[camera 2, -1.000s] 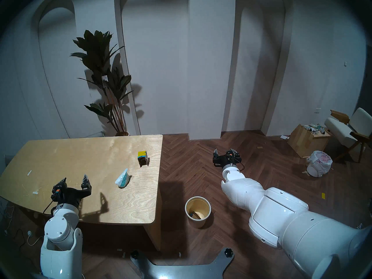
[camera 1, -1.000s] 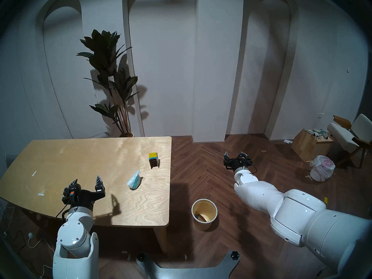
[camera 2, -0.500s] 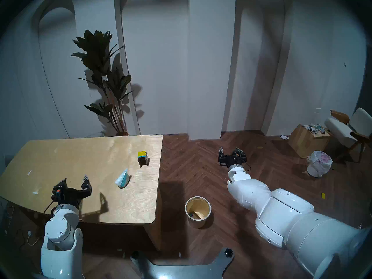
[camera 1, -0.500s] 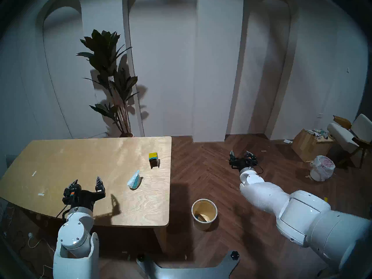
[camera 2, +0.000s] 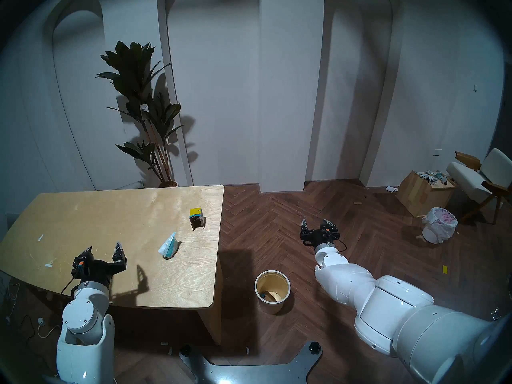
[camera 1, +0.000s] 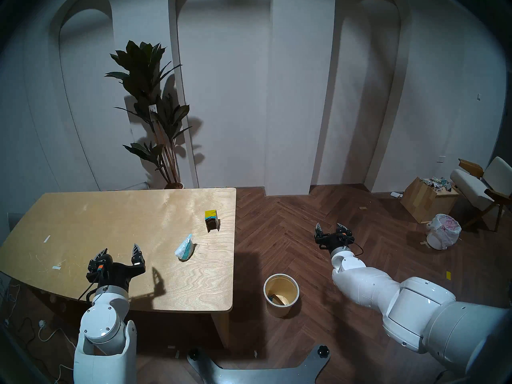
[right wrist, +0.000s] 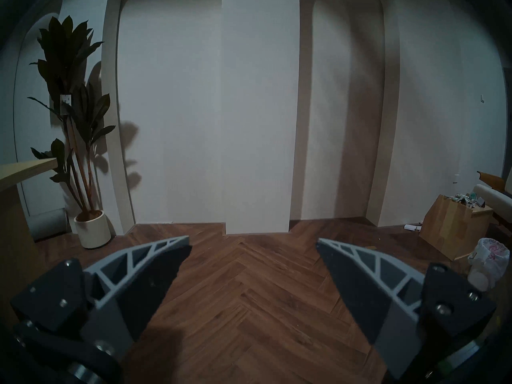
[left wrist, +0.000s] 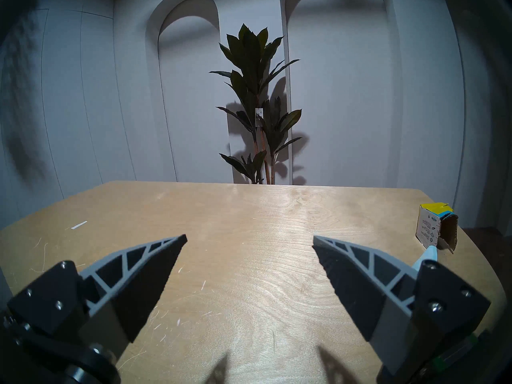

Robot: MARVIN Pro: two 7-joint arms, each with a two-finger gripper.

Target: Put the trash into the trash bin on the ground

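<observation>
A small black-and-yellow box (camera 1: 212, 221) stands near the right edge of the wooden table (camera 1: 110, 222). A soft teal-white pouch (camera 1: 184, 248) lies in front of it. The round cream-yellow bin (camera 1: 281, 294) stands on the floor right of the table, with something lying at its bottom, too dim to name. The long white-and-teal carton does not show clearly anywhere. My left gripper (camera 1: 119, 250) is open and empty above the table's front, left of the pouch; in its wrist view (left wrist: 249, 240) the box (left wrist: 436, 227) is far right. My right gripper (camera 1: 330, 227) is open and empty over the floor, beyond the bin.
A potted plant (camera 1: 155, 112) stands behind the table. At the far right are a square light-wood box (camera 1: 428, 199) full of scraps, a white bin with a pink-printed bag (camera 1: 443, 231) and a chair (camera 1: 482, 186). The robot's base plate (camera 1: 257, 371) lies at the front.
My right arm has drawn back towards me and a little to the right, its gripper staying open and empty. The left arm, box, pouch and bin have not moved.
</observation>
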